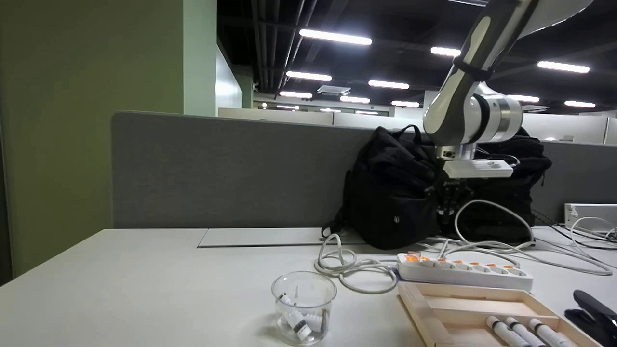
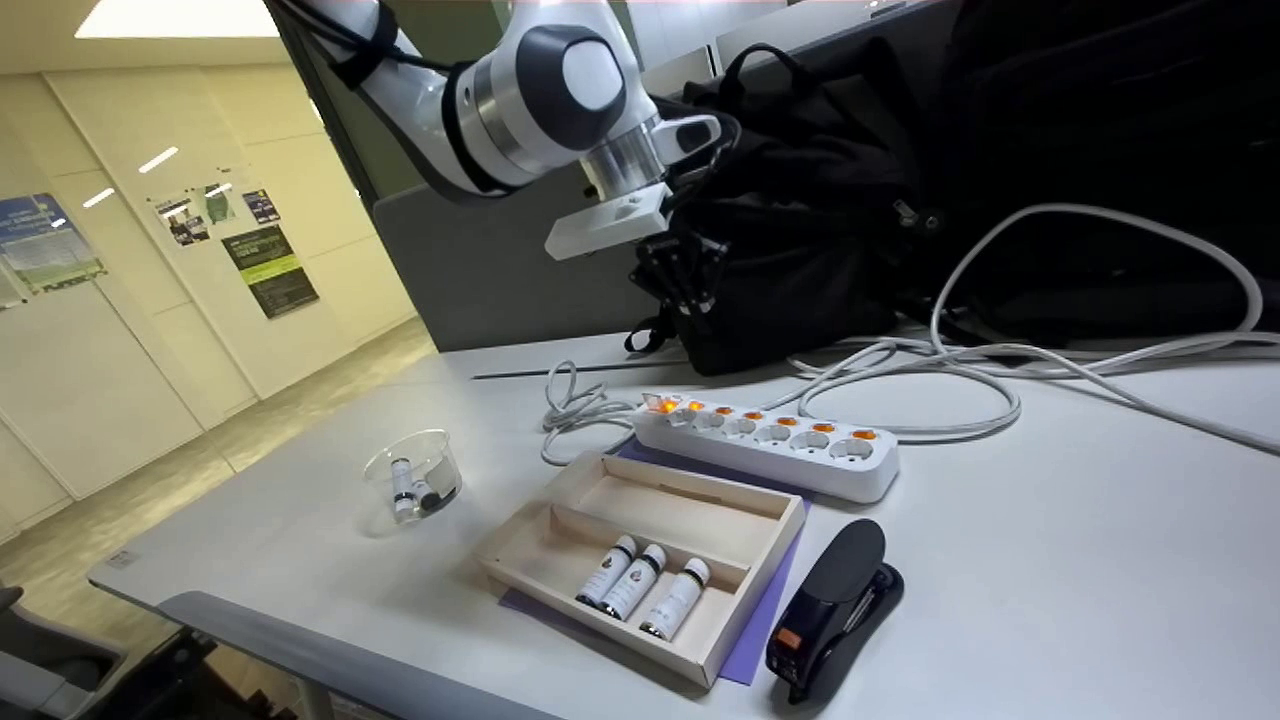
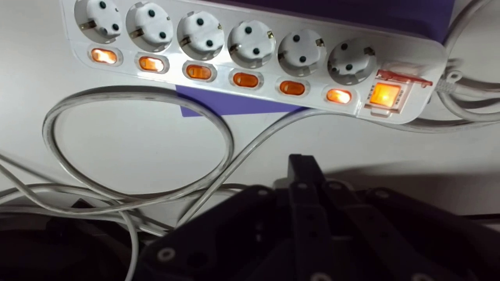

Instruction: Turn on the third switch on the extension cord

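the robotiq gripper (image 3: 306,168) hangs over the white table (image 2: 1000,580) — jaws drawn together, apart from the power strip (image 2: 755,462). the strip lies between the wooden tray (image 2: 670,500) and a black backpack (image 2: 790,275), partly on a purple sheet (image 3: 250,103) — i can see its square main switch (image 3: 385,95) glowing orange, the small switch (image 3: 338,96) beside it lit too.

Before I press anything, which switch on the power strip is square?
The end switch, where the cable enters the power strip; the other six switches are oval.
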Motion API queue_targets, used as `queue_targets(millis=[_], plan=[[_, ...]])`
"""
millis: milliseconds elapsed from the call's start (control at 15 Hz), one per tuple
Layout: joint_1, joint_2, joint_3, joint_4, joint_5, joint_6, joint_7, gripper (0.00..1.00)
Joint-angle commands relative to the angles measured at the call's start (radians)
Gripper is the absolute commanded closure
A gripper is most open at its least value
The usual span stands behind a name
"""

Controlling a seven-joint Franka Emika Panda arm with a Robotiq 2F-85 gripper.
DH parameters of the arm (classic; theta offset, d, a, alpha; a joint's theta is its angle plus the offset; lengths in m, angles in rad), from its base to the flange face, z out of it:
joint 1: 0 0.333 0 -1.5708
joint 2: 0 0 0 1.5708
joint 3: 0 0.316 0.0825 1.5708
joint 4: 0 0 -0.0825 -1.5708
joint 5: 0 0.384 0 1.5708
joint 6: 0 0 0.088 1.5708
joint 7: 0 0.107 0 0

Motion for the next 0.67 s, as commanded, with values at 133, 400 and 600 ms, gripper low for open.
queue_targets(millis=[133,400,600], plan=[[0.01,-0.002,-0.008,0.008,0.016,-0.019,0.005,1.0],[-0.006,0.067,0.004,0.042,0.045,-0.019,0.0,1.0],[-0.016,0.097,0.014,0.041,0.066,-0.012,-0.008,1.0]])
